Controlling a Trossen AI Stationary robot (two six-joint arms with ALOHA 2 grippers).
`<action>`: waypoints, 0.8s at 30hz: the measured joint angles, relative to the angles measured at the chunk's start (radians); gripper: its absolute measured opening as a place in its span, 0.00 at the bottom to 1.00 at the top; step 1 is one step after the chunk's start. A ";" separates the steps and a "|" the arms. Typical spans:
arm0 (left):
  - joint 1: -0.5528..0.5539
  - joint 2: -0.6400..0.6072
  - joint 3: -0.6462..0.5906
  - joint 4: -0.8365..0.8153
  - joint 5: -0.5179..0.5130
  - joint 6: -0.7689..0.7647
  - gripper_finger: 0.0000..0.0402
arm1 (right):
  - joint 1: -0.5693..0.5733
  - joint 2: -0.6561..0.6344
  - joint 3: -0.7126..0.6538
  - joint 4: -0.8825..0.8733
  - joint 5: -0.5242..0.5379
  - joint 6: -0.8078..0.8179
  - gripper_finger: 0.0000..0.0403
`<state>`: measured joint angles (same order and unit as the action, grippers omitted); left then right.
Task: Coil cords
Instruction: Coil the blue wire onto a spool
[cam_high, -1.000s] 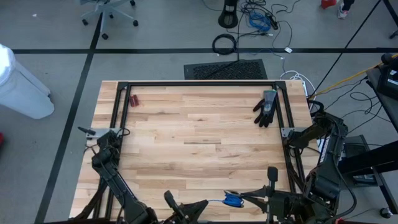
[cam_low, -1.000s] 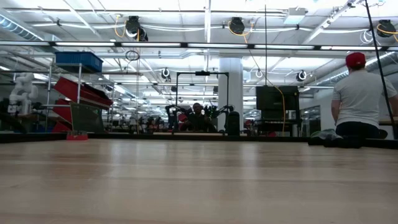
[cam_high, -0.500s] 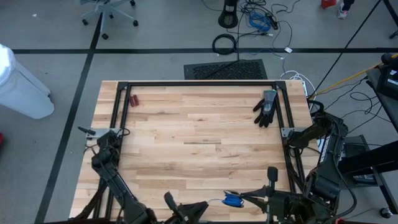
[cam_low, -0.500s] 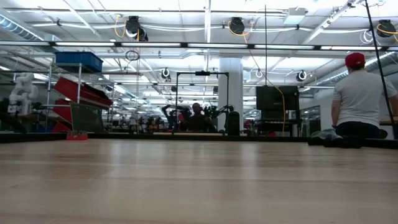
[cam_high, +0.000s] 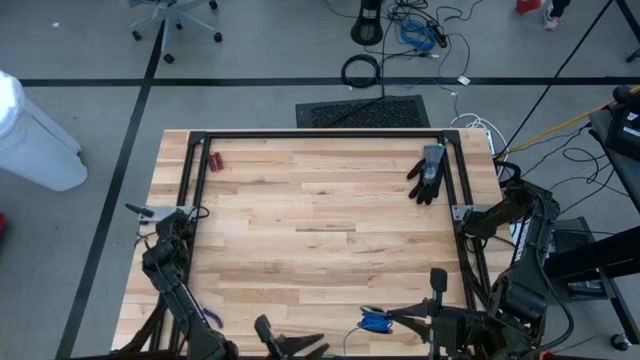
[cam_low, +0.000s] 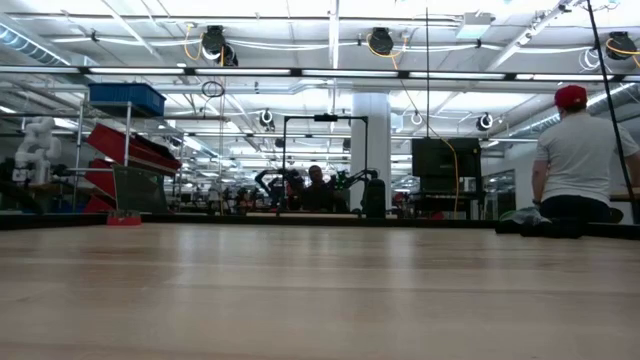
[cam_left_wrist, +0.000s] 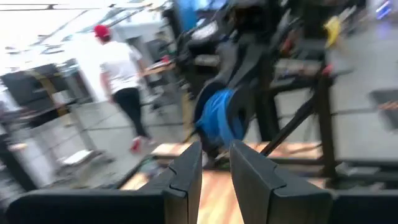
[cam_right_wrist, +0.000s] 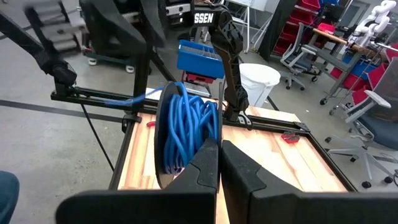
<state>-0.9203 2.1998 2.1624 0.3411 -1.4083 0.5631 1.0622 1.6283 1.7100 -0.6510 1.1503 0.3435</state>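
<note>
Cord (cam_high: 373, 322): small blue coil at near edge of table (cam_high: 320, 215), right of centre, w/ thin blue-grey tail running off toward L arm. In R wrist view, seen as tight bright-blue loops (cam_right_wrist: 186, 130) standing on edge, right at the fingertips.

R claw (cam_high: 395, 320): raised at near edge, pointing across toward L side. Narrow, pinched on the coil (cam_right_wrist: 217, 144); fingers almost touching below the loops.

L claw (cam_high: 290, 347): at near edge, left of the cord, apart from it. Narrow gap betw. fingers (cam_left_wrist: 216, 152), nothing in it. L wrist view blurred; blue coil (cam_left_wrist: 217, 118) visible beyond the fingertips, not touching.

Elsewhere on table: black glove (cam_high: 428, 175) near far R corner, flat; small red block-like object (cam_high: 215, 160) near far L corner, also visible past the coil in R wrist view (cam_right_wrist: 291, 136). Both well apart from cord & claws.

Containers: white bin (cam_high: 35, 130) on floor off table's far L side, upright; contents can't tell. Same bin (cam_right_wrist: 260, 78) behind L arm in R wrist view, inside not shown. Blue bin (cam_low: 125, 98) on top of a rack in the room, red bins below it; contents hidden.

Person in red cap (cam_low: 578, 160) standing in the room, back turned, away from table.
</note>
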 joint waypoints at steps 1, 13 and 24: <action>0.001 0.000 0.001 0.012 0.034 -0.007 0.22 | 0.000 0.000 0.000 0.000 0.000 0.000 0.00; 0.055 0.004 0.000 -0.051 0.189 -0.154 0.39 | 0.000 0.000 0.000 0.000 0.000 0.000 0.00; 0.084 0.005 0.000 -0.129 0.184 -0.245 0.43 | 0.000 0.000 0.000 0.000 -0.001 0.000 0.00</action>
<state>-0.8365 2.2045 2.1626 0.2118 -1.2247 0.3186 1.0622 1.6284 1.7103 -0.6506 1.1496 0.3436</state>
